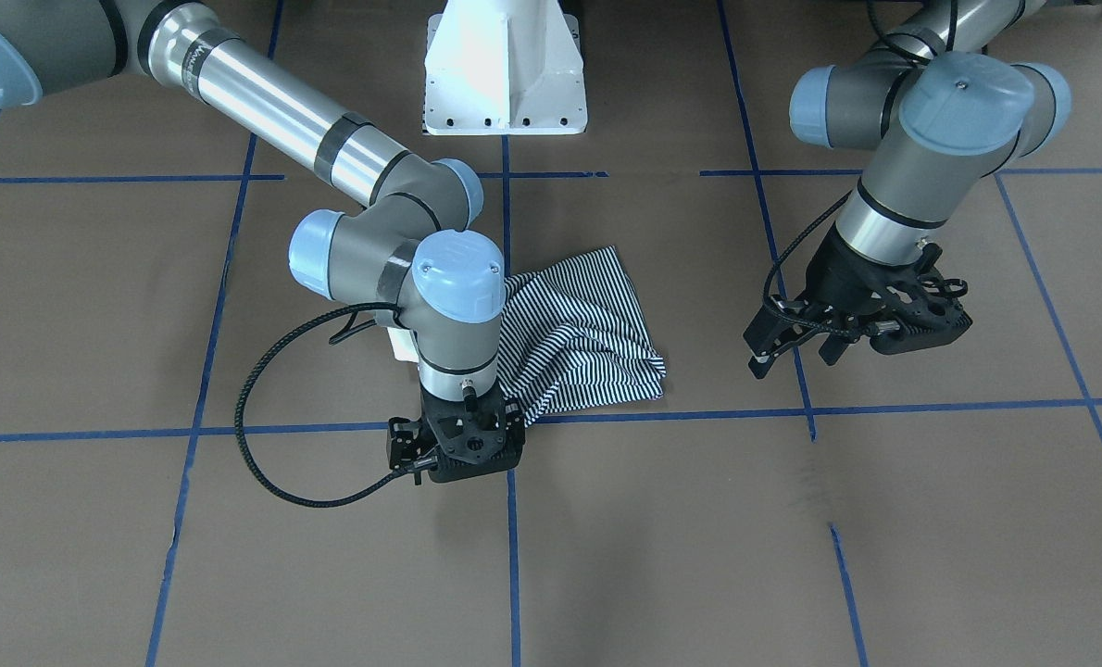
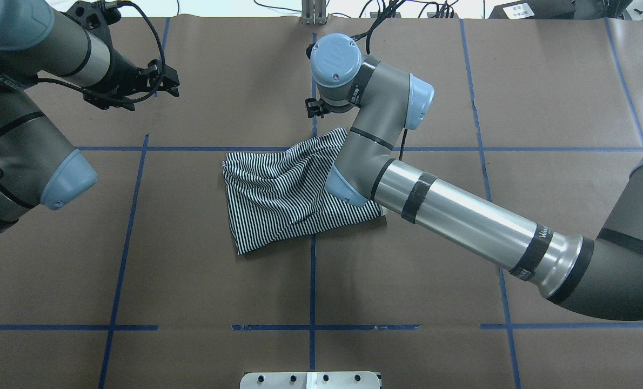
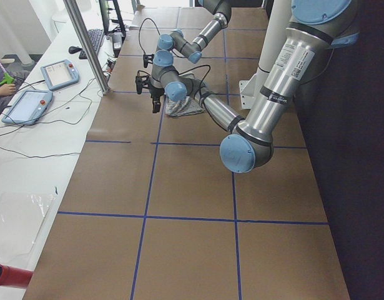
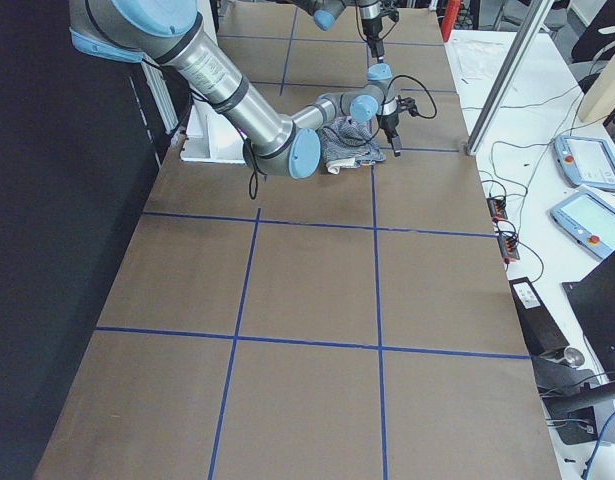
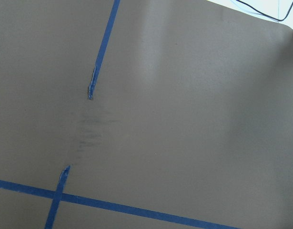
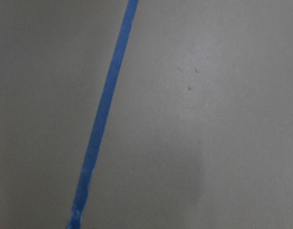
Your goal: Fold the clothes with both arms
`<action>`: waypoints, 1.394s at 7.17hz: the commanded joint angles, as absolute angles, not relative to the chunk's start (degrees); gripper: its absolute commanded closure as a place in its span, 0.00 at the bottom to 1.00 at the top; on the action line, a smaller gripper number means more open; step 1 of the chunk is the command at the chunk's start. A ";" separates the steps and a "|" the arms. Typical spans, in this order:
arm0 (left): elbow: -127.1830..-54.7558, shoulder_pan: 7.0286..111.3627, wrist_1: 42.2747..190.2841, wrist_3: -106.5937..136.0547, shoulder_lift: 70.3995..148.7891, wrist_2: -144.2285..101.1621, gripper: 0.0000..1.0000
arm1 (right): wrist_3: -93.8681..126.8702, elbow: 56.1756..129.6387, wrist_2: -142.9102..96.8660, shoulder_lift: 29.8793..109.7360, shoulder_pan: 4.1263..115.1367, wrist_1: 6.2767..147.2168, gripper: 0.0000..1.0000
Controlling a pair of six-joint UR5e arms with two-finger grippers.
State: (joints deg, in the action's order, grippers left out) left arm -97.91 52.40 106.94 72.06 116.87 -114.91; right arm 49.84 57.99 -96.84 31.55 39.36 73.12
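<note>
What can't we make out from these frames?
- Right gripper: fingertips hidden under its own body in the front view, behind the wrist overhead; open, not holding the polo shirt.
- Collar, buttons: not seen; right arm covers part of the shirt overhead.
- Both wrist views: only table and blue tape.
- Side views: shirt too small.

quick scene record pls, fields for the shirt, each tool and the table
shirt: striped, bunched and wrinkled, lying on the table
right tool: low at the shirt's edge on the operators' side; open, empty
left tool: open, empty, above bare table, apart from the shirt
table marks: blue tape grid
fold status: not neat yet
</note>
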 commanded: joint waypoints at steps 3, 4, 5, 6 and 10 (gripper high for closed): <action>-91.98 40.99 108.37 89.97 121.79 -110.43 0.00 | 50.36 67.57 -108.62 35.94 43.24 76.90 0.00; -88.11 40.17 108.46 92.09 124.60 -107.95 0.03 | 51.32 70.20 -111.24 38.64 43.59 77.17 0.00; -87.20 39.99 108.54 93.33 124.89 -107.84 0.08 | 53.68 74.75 -112.40 41.80 43.42 78.91 0.00; -86.84 39.99 108.54 93.51 124.98 -107.84 0.13 | 54.14 77.75 -112.93 43.58 43.42 80.84 0.00; -81.39 38.76 113.82 93.69 125.59 -106.52 0.32 | 55.99 78.93 -113.99 44.74 43.42 80.95 0.00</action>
